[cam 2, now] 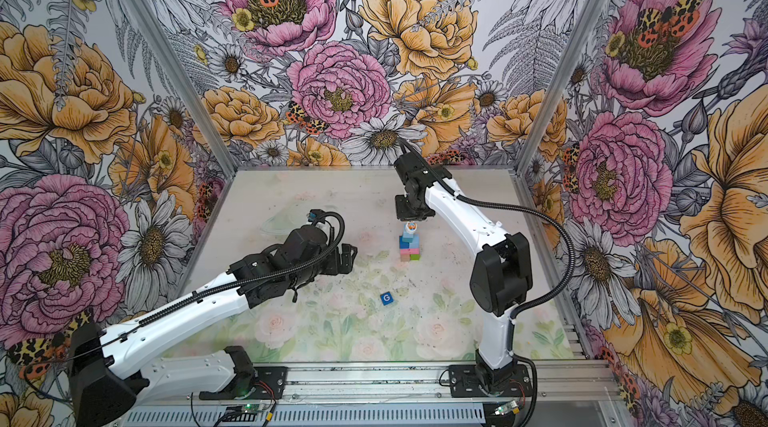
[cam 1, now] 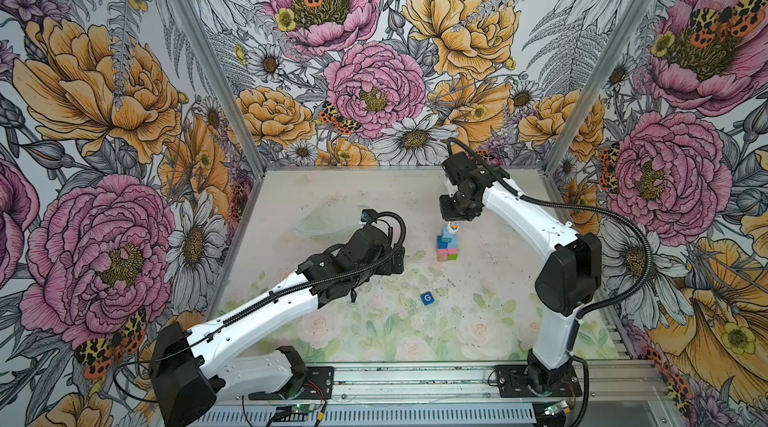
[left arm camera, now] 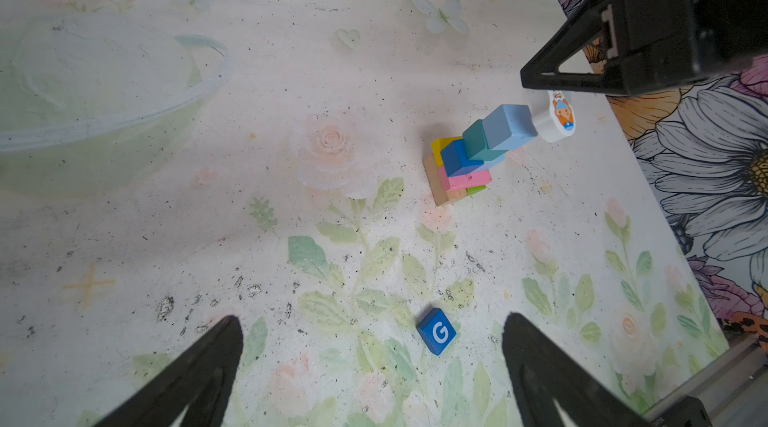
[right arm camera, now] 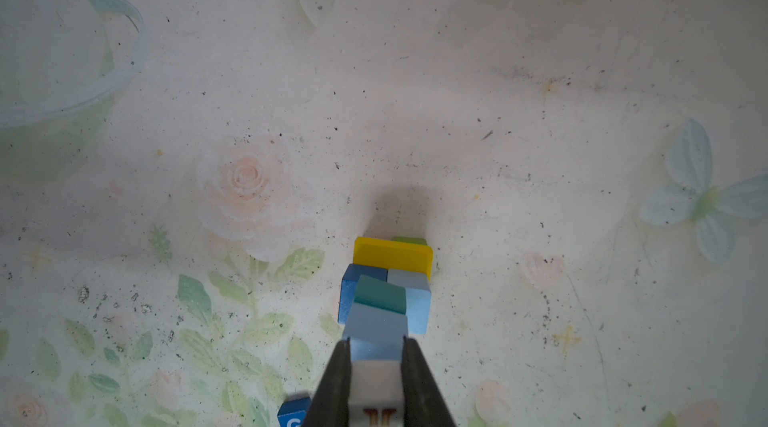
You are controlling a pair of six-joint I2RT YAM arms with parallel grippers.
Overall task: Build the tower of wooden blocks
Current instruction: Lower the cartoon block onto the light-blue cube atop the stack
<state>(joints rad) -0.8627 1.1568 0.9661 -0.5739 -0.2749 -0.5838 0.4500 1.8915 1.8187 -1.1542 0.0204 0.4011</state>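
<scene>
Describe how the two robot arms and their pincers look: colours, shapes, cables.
Both the left arm and the right arm have glossy white shells with black joint housings. A black ribbed cable hose loops along each. The left pincer and right pincer are black, with tapering fingers built as open triangular frames.

Your tower [cam 1: 448, 244] stands upright: plain-wood, green, pink, yellow oblongs [left arm camera: 465, 179] below, blue and teal cubes [left arm camera: 482, 142] above. The dark blue G cube [cam 1: 427, 298] lies apart, letter up.
</scene>
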